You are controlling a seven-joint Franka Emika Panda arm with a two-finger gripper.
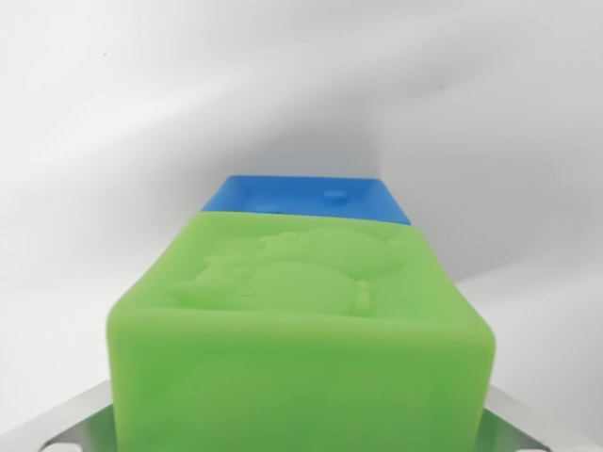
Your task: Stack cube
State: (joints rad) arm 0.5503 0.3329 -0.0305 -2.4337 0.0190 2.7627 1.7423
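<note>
Metal parts of my hand show only at the bottom corners of the frame: a grey plate with small holes at lower left and a matching piece at lower right. I cannot see the fingertips themselves, since the green cube fills the space between them, so I cannot tell from this view whether the fingers are clamped on it or merely flank it.

That green cube takes up most of the lower half of the frame, centred, very close to the camera. Its upper face tilts away from me and carries a raised relief shape, something like an animal figure, though the detail is soft. Its near face runs down out of the frame at the bottom edge.

Behind it, just above the centre of the frame, I see the blue cube. Only its top face and a thin strip of its edge show; the green cube covers the rest. The blue top has a shallow recess with a couple of small raised bumps. In the picture the two cubes meet edge to edge, but I cannot tell if they touch.

Around both, the white counter spreads across the upper frame, with soft grey shadows near the blue cube and to the right.
</note>
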